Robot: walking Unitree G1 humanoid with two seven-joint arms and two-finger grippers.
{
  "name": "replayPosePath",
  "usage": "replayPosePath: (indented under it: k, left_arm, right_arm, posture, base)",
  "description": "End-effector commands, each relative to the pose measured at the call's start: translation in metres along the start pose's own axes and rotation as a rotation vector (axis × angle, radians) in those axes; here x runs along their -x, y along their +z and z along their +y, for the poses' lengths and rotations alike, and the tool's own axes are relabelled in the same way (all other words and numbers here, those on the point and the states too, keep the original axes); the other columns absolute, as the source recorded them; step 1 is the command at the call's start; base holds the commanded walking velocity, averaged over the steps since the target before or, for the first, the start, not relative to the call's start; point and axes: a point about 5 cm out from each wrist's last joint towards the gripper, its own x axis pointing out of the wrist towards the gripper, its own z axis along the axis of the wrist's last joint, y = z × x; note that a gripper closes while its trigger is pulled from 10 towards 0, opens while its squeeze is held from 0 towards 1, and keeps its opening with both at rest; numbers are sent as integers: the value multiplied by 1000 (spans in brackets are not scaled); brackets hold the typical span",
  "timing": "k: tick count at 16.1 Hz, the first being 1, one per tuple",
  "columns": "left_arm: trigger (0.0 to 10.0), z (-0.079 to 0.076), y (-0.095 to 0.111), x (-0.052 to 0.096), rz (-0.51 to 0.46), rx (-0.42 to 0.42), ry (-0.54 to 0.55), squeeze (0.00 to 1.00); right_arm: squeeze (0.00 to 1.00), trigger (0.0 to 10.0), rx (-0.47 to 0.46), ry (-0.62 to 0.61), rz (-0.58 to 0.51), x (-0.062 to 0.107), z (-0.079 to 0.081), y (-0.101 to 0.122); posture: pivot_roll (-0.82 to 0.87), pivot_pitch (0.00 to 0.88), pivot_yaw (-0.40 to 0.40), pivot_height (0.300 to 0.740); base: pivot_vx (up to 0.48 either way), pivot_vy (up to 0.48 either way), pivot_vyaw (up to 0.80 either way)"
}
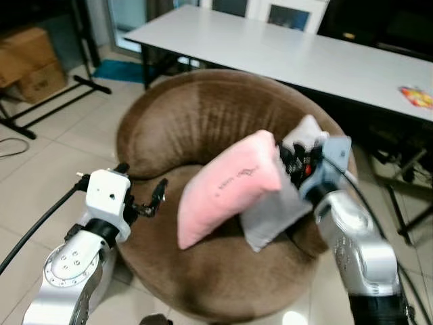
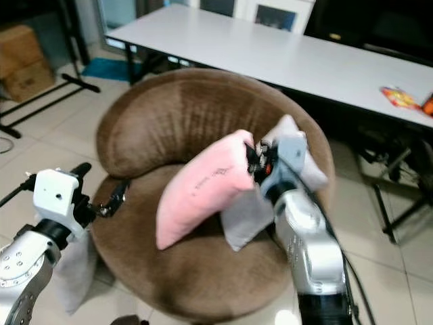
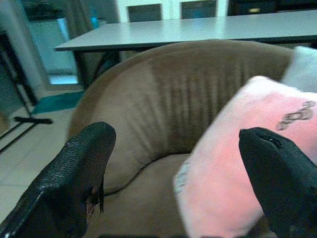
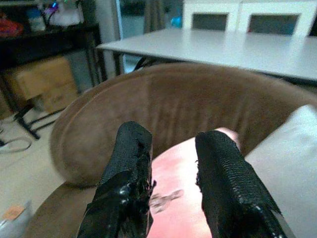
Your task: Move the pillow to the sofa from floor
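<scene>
Pillow, pink soft fabric (image 1: pixel 230 186): over the seat of the round brown plush sofa (image 1: pixel 196 128), near its right edge, top corner clamped in right gripper (image 2: pixel 254 160) jaws. Left gripper (image 1: pixel 160 191) jaws apart at left edge. Step: placing; next, release.

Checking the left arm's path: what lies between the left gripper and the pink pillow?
Nothing but bare brown sofa seat. In the left eye view the open left gripper hangs apart from the pink pillow, which the right gripper holds.
</scene>
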Motion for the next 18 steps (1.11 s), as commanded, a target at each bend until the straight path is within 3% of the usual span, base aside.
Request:
replayPosePath:
  k: [1, 3, 18]
  left_arm:
    - [10000, 2, -2, 1, 14, -4, 18, 0]
    - [10000, 3, -3, -1, 22, -12, 33, 0]
    - [10000, 3, -4, -2, 34, -35, 30, 0]
  right_arm:
    - [0, 10000, -4, -6, -3, 2, 3, 6]
    - [0, 10000, -31, -53, 24, 3, 2, 7]
    - [0, 10000, -22, -12, 65, 8, 13, 9]
  posture:
    - [3, 0, -104, 740]
    - [2, 0, -103, 740]
    - [12, 0, -97, 740]
  base:
    - [0, 401, 0]
    - [0, 403, 0]
    - [0, 404, 0]
